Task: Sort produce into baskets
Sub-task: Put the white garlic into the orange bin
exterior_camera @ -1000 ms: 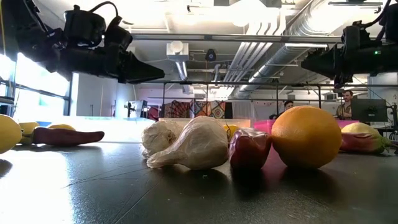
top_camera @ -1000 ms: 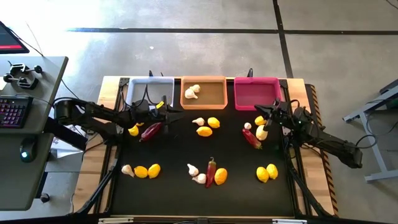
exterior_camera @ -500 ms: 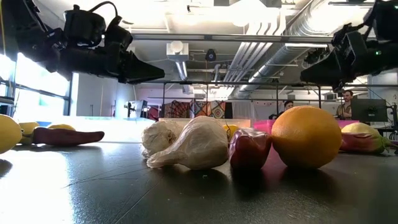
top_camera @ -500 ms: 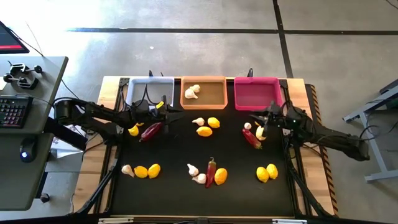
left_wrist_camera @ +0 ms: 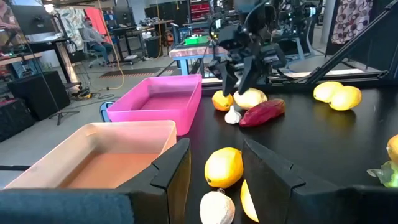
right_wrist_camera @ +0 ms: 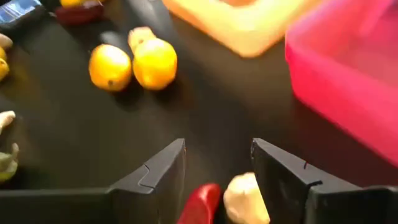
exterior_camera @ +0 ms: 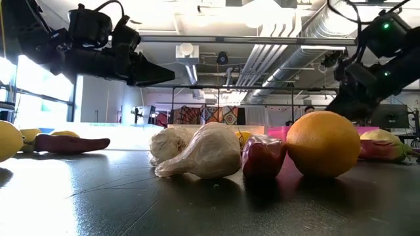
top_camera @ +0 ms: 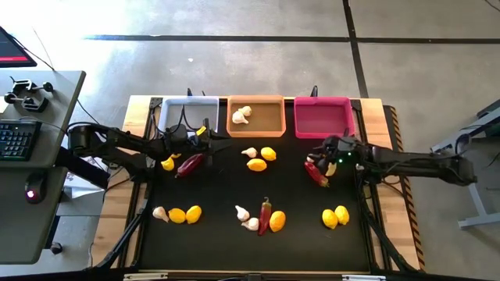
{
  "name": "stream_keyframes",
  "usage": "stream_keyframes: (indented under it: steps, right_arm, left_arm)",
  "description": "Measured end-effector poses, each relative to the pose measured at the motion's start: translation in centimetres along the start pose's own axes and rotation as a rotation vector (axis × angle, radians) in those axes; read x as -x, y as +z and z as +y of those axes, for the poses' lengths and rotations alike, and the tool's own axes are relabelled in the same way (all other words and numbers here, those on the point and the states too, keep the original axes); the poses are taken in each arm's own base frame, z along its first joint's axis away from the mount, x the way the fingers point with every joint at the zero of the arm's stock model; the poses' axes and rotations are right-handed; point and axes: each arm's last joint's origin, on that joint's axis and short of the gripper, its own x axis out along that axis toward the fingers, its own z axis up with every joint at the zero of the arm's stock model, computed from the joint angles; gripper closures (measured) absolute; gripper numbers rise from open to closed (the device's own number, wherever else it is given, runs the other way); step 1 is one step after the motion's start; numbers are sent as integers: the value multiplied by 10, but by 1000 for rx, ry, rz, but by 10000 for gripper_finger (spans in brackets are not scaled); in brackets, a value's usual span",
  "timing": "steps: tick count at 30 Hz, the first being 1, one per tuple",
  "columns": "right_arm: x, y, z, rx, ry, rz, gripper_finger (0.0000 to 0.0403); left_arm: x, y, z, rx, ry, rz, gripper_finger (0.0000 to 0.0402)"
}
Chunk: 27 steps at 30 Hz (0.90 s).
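Right gripper (top_camera: 326, 158), jaws apart and empty, right-centre of high view, over garlic bulb (right_wrist_camera: 246, 198) touching chili pepper (right_wrist_camera: 200, 204); risk: fingers catch both.

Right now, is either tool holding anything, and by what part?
Nothing is held. The right tool hangs open over a garlic bulb and chili. The left tool is open and empty.
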Motion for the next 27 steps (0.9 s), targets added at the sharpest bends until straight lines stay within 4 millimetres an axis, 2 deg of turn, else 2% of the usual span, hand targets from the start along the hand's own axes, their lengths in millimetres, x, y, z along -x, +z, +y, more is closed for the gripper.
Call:
stream_keyframes:
  steps: [11, 16, 19, 27]
  right_arm:
    - [-10, -12, 3, 11, -109, 102, 226]
    - [-12, -5, 9, 39, -158, 156, 229]
    - [-15, 0, 14, 61, -172, 172, 245]
    - [-28, -2, 16, 93, -243, 279, 301]
  left_arm:
    - [0, 0, 0, 5, 4, 1, 272]
    - [0, 0, 0, -12, 6, 1, 272]
    - [0, 0, 0, -19, 6, 1, 272]
    - [0, 0, 0, -22, 7, 1, 272]
